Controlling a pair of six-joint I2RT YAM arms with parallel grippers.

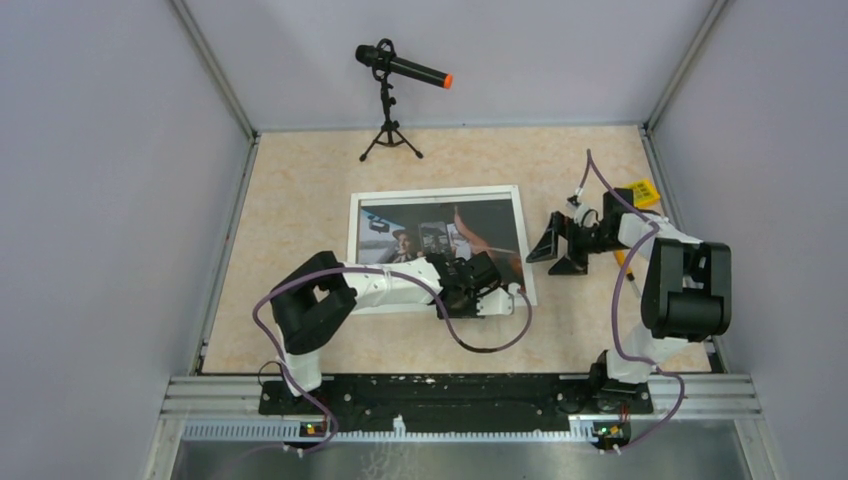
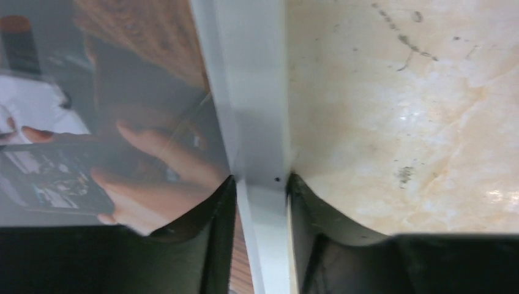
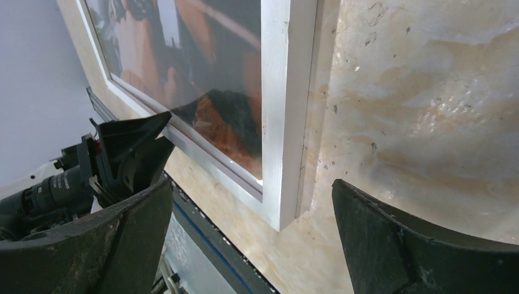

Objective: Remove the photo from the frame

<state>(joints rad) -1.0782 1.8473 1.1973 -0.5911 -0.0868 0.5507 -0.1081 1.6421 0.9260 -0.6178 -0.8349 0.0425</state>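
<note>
The frame (image 1: 435, 192) lies flat on the table, white rim up, with the photo (image 1: 440, 230) inside it, face up. My left gripper (image 1: 497, 292) is at the middle of the frame's near edge. In the left wrist view its jaws (image 2: 260, 179) are shut on the white rim (image 2: 251, 92), one finger over the photo (image 2: 122, 122), the other on the table side. My right gripper (image 1: 558, 245) is open and empty just right of the frame. In the right wrist view it (image 3: 251, 184) hangs above the frame's corner (image 3: 287, 92), with the photo (image 3: 202, 61) beyond.
A microphone on a small tripod (image 1: 388, 100) stands at the back of the table. A yellow object (image 1: 645, 192) lies at the far right behind my right arm. Grey walls close in three sides. A metal rail (image 1: 450, 395) runs along the near edge.
</note>
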